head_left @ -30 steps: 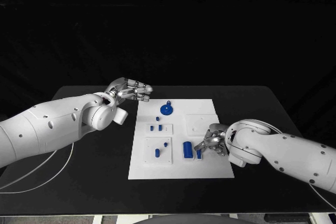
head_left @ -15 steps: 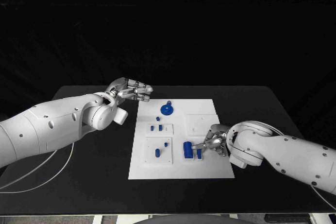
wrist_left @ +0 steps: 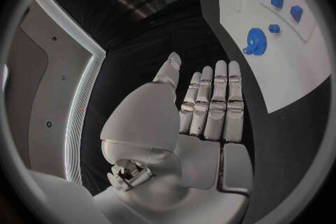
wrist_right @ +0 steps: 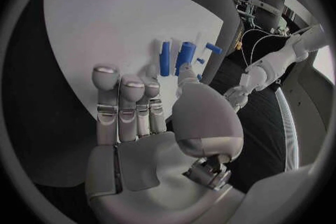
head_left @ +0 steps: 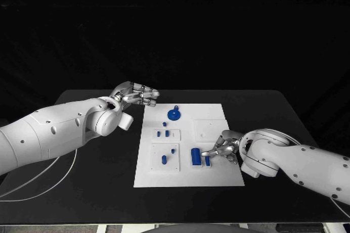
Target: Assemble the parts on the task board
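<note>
Sitting in the middle of the black table point(head_left: 87, 165) is the white task board point(head_left: 219, 175), long side running from the robot toward the far edge. Near the board's far edge there's a round blue disc point(head_left: 173, 113) with a little knob sticking up. A bit closer in, a tiny blue peg point(head_left: 165, 124) and then two small blue blocks point(head_left: 162, 133) side by side in a raised square pocket. In the near left part of the board a couple more small blue pegs point(head_left: 168, 155) stand in another raised square. Right of those, toward the board's right edge, two upright-looking blue bars point(head_left: 195, 156) lie next to each other, the left one fatter.

The right hand point(head_left: 224, 148) hovers well above the board's right side, fingertips above the thinner bar point(head_left: 207, 160). In the right wrist view its fingers point(wrist_right: 119, 106) are bent over the white board with the thumb tip showing next to the bars point(wrist_right: 176, 57), so it looks curled and not holding anything, just hovering well above the bars.

The left hand point(head_left: 136, 95) hangs off the board's far left corner, over bare table. The left wrist view shows its fingers point(wrist_left: 213, 98) straight and side by side, thumb apart, nothing in it, with the disc point(wrist_left: 255, 42) well beyond the fingertips.
</note>
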Available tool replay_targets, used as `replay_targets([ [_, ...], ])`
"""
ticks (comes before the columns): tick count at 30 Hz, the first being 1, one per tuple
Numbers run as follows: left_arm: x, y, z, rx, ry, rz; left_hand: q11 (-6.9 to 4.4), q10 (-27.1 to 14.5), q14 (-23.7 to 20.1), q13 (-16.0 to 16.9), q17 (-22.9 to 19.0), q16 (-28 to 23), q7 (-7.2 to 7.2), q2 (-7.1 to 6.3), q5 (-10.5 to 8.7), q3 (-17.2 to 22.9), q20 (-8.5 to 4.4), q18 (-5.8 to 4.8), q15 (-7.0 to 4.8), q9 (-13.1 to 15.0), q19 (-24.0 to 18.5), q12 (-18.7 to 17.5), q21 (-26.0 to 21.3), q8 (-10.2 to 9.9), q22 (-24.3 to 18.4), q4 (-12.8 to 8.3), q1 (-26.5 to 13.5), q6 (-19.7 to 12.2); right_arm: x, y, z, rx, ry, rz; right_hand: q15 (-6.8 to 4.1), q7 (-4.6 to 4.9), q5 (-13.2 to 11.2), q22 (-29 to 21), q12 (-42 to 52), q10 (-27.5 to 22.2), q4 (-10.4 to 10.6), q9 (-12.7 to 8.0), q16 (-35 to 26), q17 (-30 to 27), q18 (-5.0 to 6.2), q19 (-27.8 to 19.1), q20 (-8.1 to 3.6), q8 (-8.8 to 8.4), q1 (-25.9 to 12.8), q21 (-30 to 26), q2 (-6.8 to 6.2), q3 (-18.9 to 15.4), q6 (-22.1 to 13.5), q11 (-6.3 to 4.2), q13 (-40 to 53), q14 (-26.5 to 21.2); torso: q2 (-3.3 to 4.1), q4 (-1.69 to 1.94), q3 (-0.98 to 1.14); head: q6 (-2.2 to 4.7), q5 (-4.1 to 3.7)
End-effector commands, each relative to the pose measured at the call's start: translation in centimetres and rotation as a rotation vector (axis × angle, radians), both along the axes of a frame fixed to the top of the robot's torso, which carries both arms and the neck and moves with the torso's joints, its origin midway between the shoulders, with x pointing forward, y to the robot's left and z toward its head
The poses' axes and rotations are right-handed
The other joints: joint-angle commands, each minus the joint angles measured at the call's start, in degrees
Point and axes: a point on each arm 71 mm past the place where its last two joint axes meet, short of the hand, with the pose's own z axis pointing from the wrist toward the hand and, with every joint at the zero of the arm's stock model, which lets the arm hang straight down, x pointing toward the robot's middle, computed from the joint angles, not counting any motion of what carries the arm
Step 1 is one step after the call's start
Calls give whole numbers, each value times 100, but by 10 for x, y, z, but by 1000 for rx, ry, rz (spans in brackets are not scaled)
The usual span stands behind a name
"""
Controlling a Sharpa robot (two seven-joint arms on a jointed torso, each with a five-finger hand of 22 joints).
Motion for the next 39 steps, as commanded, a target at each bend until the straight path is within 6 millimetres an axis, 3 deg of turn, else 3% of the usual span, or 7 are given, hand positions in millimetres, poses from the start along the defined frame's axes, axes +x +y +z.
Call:
replay_targets([
  [1, 0, -2, 1, -5, -4, -15, 4, -44, -24, 5, 7, -9, -10, -2, 1, 4, 9, -51, 30, 7, -17, 10, 17, -5, 5, 20, -4, -36, 2, -5, 2, -5, -69, 8, -1, 110, 38, 9, 38, -43, -77, -4, -2, 11, 101, 286, 18, -11, 12, 8, 102, -13, -58, 10, -7, 3, -2, -3, -1, 6, 1],
  [10, 0, -2, 1, -4, -4, -15, 4, -44, -24, 5, 7, -9, -10, -2, 1, 4, 9, -51, 30, 7, -17, 10, 17, -5, 5, 20, -4, -36, 4, -13, 13, 51, -204, 37, 21, 196, 44, 112, 192, -38, -670, -11, 97, 105, 153, 293, 44, -15, 365, 195, 321, 199, -335, 57, 54, 3, 0, 3, 3, 14, 3],
  [15, 0, -2, 1, -5, -4, -15, 4, -44, -24, 5, 7, -9, -10, -2, 1, 4, 9, -51, 30, 7, -17, 10, 17, -5, 5, 20, -4, -36, 5, -14, 18, 90, -268, 71, 34, 228, 240, 153, 213, -50, -768, -19, 107, 117, 167, 289, 58, -18, 523, 211, 62, 707, -394, 75, 58, 0, 0, 0, -5, 20, -5],
  [19, 0, -2, 1, -5, -3, -16, 4, -44, -24, 5, 7, -9, -10, -2, 1, 4, 9, -51, 30, 7, -17, 10, 17, -5, 5, 20, -4, -36, 3, -11, 21, 135, -315, 139, 65, 273, 306, 191, 257, -49, -1212, -45, 101, 115, 165, 281, 91, -28, 835, 211, 9, 1440, -510, 91, 87, 4, 1, 2, -2, 16, -4],
  [24, 0, -2, 1, -3, -1, -16, 5, -45, -25, 5, 7, -9, -8, 5, 9, 13, 9, -51, 29, 7, -18, 10, 15, -5, 6, 13, 3, -43, 1, -12, 20, 150, -321, 186, 56, 253, 139, 240, 339, -31, -1506, -49, 145, 152, 152, 284, 87, -28, 870, 244, 150, 2366, -311, 88, 143, 13, 0, 4, -7, 23, -27],
  [29, 0, -2, 1, -1, 1, -16, 4, -45, -25, 5, 7, -9, -8, 13, 13, 19, 8, -51, 29, 7, -17, 10, 16, -5, 6, 11, 8, -43, -4, -12, 13, 145, -327, 247, 54, 260, 650, 315, 409, -12, -1947, -47, 186, 186, 134, 278, 81, -24, 717, 295, 122, 3332, -167, 94, 192, 7, -2, 2, -4, 13, -20],
  [39, 0, -1, 1, 7, -3, -17, 3, -45, -27, 5, 6, -9, -8, 20, 20, 29, 8, -51, 29, 6, -18, 9, 16, -7, 6, 8, 14, -47, -13, -8, 3, 125, -367, 325, 29, 210, 951, 431, 451, 41, -2261, -46, 221, 205, 100, 273, 58, -23, 520, 344, 123, 3755, 111, 76, 207, 6, 0, 2, -1, 15, -17],
])
